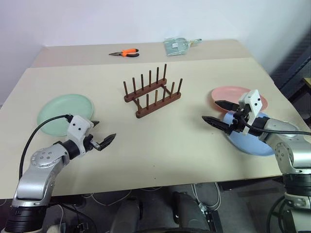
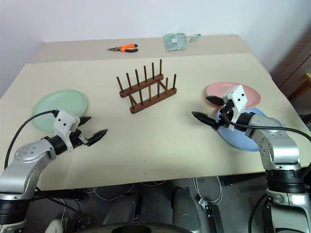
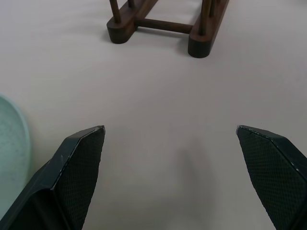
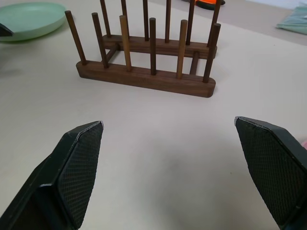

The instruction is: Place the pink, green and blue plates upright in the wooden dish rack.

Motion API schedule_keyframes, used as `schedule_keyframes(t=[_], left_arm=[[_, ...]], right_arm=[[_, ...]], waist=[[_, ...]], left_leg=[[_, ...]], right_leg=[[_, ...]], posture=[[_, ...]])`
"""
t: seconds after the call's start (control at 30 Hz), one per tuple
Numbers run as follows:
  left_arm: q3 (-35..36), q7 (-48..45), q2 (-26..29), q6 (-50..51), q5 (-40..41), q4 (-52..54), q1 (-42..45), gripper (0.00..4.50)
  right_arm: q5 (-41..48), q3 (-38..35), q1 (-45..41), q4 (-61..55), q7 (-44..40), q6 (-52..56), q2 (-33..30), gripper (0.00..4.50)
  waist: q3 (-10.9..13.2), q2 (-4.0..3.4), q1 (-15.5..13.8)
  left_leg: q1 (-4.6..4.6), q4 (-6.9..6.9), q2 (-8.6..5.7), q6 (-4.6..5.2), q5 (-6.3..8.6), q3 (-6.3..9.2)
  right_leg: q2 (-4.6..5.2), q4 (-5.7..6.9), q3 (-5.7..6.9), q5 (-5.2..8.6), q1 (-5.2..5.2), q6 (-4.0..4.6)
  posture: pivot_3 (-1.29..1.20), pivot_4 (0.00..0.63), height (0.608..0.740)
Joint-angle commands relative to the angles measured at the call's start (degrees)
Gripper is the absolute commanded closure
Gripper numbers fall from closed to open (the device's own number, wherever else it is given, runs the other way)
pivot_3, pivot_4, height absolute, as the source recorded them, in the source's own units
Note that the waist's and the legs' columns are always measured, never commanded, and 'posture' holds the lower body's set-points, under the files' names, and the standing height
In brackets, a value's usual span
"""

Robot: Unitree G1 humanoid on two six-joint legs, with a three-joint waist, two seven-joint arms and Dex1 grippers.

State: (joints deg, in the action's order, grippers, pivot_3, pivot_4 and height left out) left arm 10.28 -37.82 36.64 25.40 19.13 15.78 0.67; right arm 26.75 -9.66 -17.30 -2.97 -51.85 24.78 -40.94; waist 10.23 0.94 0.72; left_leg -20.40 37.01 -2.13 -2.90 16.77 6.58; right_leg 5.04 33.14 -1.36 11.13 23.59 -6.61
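While both grippers, left (image 1: 103,141) and right (image 1: 219,112), hover spread and empty, the round matte plates lie flat, mint green (image 1: 60,112) left, salmon pink (image 1: 228,95) and light blue (image 1: 250,143) right of the empty dark wooden dish rack (image 1: 153,91); probably rigid and slippery, best pinched at the rim.

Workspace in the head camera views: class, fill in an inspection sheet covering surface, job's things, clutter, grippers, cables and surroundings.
Surface: beige table.
Job's things: wooden dish rack at centre, no plates in it; green plate flat at left; pink plate flat at right, blue plate overlapping its near edge.
Clutter: orange-handled pliers and clear bag at far edge.
Grippers: left gripper and right gripper open, holding nothing.
Cables: black cable on left arm.
Surroundings: white wall.
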Motion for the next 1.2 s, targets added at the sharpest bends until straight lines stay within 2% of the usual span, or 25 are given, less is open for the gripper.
schedule_keyframes(t=[0.03, 0.27, 0.33, 0.57, 0.73, 0.87, 0.97, 1.0, 1.17, 1.2], left_arm=[[-0.2, -0.3, -0.2, -2.1, -0.4, -0.1, 1.3, 0.00], [-2.5, -1.1, -2.3, -3.4, -1.0, -2.5, 3.1, 0.00], [-5.6, -2.0, -2.9, -3.9, -2.4, -4.6, 5.3, 0.00], [-16.2, -0.1, -11.5, -10.4, -11.2, -24.0, 22.2, 0.00], [-19.1, -1.2, -15.9, -14.7, -13.7, -36.2, 30.6, 0.00], [-21.1, -2.8, -17.5, -19.1, -16.2, -43.5, 34.3, 0.00], [-21.0, -4.1, -18.5, -20.8, -16.0, -46.3, 35.7, 0.77], [-20.8, -4.3, -18.7, -21.2, -16.0, -47.1, 36.1, 1.17], [-20.6, -5.4, -18.8, -23.0, -16.6, -48.3, 36.4, 3.70], [-20.9, -6.2, -18.6, -23.4, -16.8, -47.8, 36.1, 3.76]], right_arm=[[-1.0, 0.0, -0.9, -1.0, 0.7, -1.9, 0.4, 0.01], [-2.9, 3.9, -1.9, -1.2, 0.5, -2.5, 2.1, 0.01], [-4.1, 6.2, -1.5, -2.3, 0.9, -2.4, 3.0, 0.01], [-7.1, 12.7, 1.9, -10.2, 6.9, -3.0, 10.4, 0.01], [-8.6, 14.5, 4.9, -16.2, 11.7, -1.7, 13.4, 0.01], [-9.5, 14.7, 8.1, -20.2, 15.0, -0.5, 14.1, 0.01], [-9.5, 14.2, 10.7, -22.6, 15.9, 0.1, 13.7, 0.00], [-9.5, 14.1, 11.3, -22.9, 16.0, 0.1, 13.6, 0.00], [-10.0, 13.1, 12.5, -22.8, 15.9, -0.5, 12.0, 0.00], [-9.8, 12.7, 12.4, -22.5, 15.6, -0.6, 11.6, 0.00]], waist=[[0.0, 0.00, 0.0], [0.0, 0.00, 0.0], [0.0, 0.01, -0.1], [0.0, 0.04, -0.2], [0.0, 0.04, 0.0], [0.0, 0.06, 0.0], [-0.1, 0.08, -0.3], [-0.1, 0.08, -0.3], [-0.1, 0.08, -0.1], [-0.1, 0.08, 0.0]], left_leg=[[0.00, 0.00, 0.00, 0.00, 0.00, 0.00], [0.01, 0.00, 0.00, 0.00, 0.00, -0.01], [0.01, 0.00, 0.00, 0.00, 0.00, 0.00], [0.00, 0.09, -0.06, -0.01, -0.01, 0.05], [0.00, 0.04, -0.07, -0.01, -0.01, 0.05], [0.02, 0.03, -0.05, -0.01, -0.01, 0.05], [0.01, 0.06, -0.07, -0.01, -0.01, 0.05], [0.01, 0.07, -0.08, -0.01, -0.01, 0.06], [0.04, 0.07, -0.07, -0.01, -0.01, 0.06], [0.04, 0.07, -0.07, -0.01, -0.01, 0.06]], right_leg=[[0.00, 0.00, 0.00, 0.00, 0.00, 0.00], [0.00, 0.01, 0.00, -0.02, 0.00, 0.02], [0.00, 0.01, 0.00, -0.02, -0.01, 0.02], [-0.01, 0.04, 0.02, -0.16, -0.06, -0.06], [0.00, 0.03, 0.02, -0.23, -0.02, -0.10], [-0.01, 0.06, 0.03, -0.20, -0.01, -0.16], [0.01, 0.03, 0.02, -0.16, -0.06, -0.21], [0.02, 0.02, 0.02, -0.15, -0.08, -0.22], [0.01, 0.06, 0.02, -0.12, -0.07, -0.27], [0.00, 0.06, 0.02, -0.12, -0.07, -0.27]], posture=[[0.00, 0.150, 0.740], [0.00, 0.150, 0.740], [0.00, 0.150, 0.740], [0.00, 0.150, 0.740], [0.00, 0.150, 0.740], [0.00, 0.150, 0.740], [0.00, 0.150, 0.740], [0.00, 0.150, 0.740], [0.00, 0.150, 0.740], [0.00, 0.150, 0.740]])
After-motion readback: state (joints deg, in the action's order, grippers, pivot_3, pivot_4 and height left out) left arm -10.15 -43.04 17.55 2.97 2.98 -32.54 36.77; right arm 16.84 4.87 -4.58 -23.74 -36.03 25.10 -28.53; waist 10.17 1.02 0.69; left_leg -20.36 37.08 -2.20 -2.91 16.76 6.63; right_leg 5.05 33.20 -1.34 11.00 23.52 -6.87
